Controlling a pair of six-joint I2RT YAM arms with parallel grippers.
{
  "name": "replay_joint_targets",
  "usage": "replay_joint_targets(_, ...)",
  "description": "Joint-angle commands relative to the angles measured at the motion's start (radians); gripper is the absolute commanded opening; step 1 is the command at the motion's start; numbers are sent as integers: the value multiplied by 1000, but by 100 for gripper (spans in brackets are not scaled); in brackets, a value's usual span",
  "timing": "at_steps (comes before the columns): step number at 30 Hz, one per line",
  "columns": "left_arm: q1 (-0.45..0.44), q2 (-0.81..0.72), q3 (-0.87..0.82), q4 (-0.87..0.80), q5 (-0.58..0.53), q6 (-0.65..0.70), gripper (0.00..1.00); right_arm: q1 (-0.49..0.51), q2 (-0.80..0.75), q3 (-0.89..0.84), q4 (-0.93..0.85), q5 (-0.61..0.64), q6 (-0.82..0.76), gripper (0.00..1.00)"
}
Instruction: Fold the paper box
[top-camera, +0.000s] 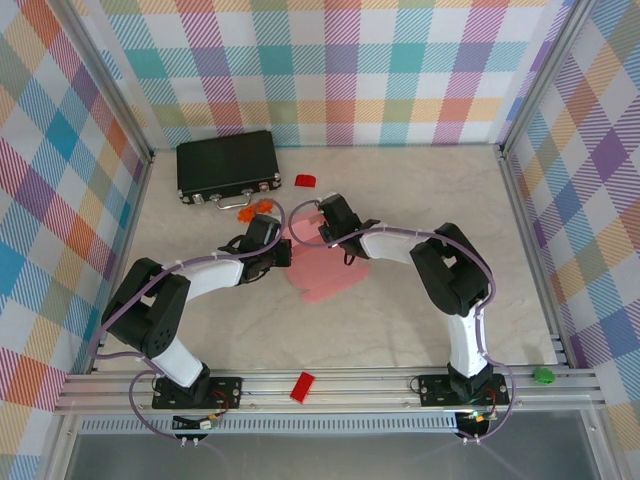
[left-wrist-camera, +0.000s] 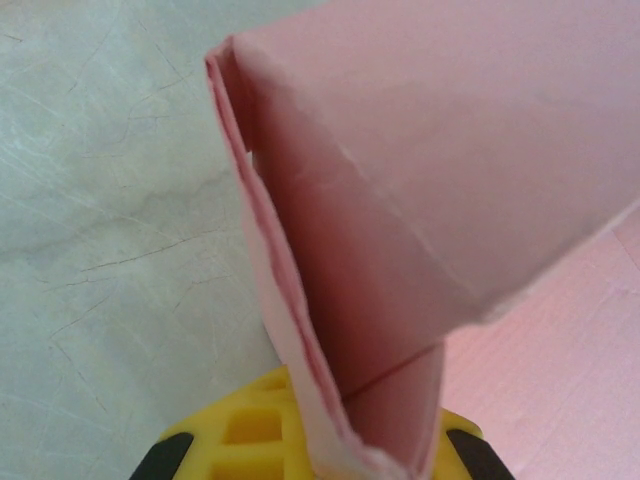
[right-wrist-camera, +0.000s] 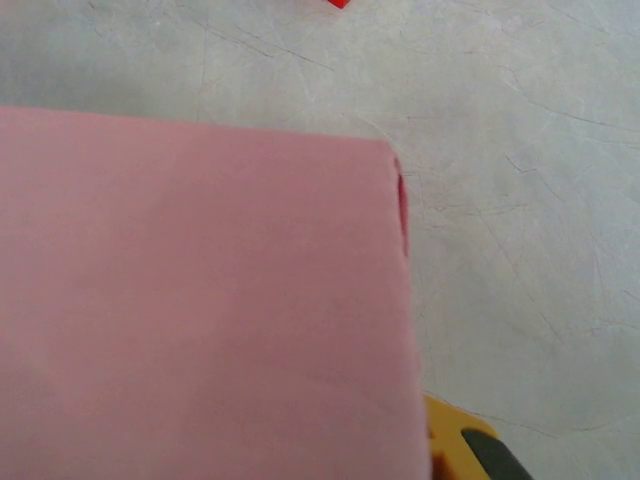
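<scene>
Paper box (top-camera: 335, 275) clamped by left claw (top-camera: 282, 252), right claw (top-camera: 322, 232).

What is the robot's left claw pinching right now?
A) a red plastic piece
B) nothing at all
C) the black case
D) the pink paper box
D: the left wrist view shows the left claw shut on a folded edge of the pink paper box, which stands up between its yellow tips.

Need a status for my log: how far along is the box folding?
Done: the pale pink thin-card paper box has a flap folded up. In hand: left gripper and right gripper both pinch it. Left: the rest lies flat on the table, unclosed.
</scene>
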Motion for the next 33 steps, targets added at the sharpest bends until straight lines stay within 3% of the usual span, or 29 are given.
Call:
replay_joint_targets(1, -22, 28, 15, -46, 43, -3, 0, 6, 48, 12, -94, 45, 20, 8)
replay_joint_targets(14, -22, 34, 23, -51, 34, -4, 0, 10, -13, -65, -4, -21, -35, 12)
replay_joint_targets(29, -23, 30, 21, -58, 27, -4, 0, 10, -64, -121, 36, -28, -63, 32)
replay_joint_targets(33, -23, 32, 24, -63, 25, -6, 0, 10, -77, -129, 32, -27, -60, 43)
